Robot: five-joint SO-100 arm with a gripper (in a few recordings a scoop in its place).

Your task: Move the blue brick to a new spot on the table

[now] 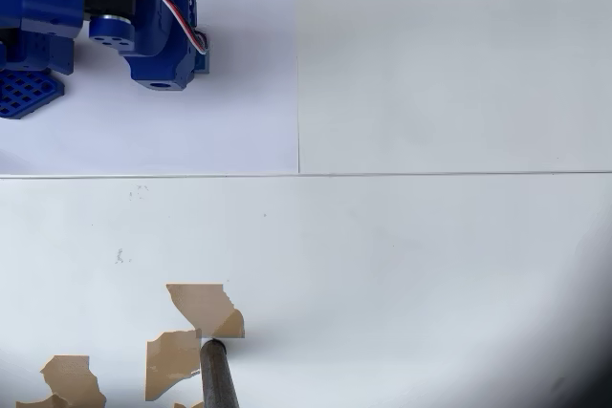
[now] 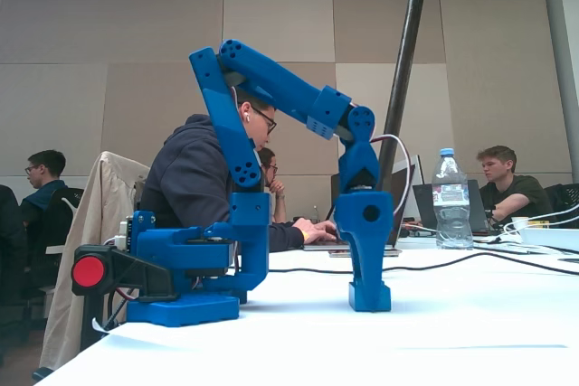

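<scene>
Closest to us in the fixed view, we see the white table (image 2: 434, 332). On it stands the blue robot arm (image 2: 244, 133), bent over, with its gripper (image 2: 369, 296) pointing straight down and its tip touching the table. We cannot tell how far the gripper is open or closed, but it holds something at its tip. This is most likely the blue brick. Behind the table stands a water bottle (image 2: 450, 198), and people sit at laptops. In the overhead view, torn brown tape patches (image 1: 204, 305) lie by a dark pole (image 1: 219, 376).
</scene>
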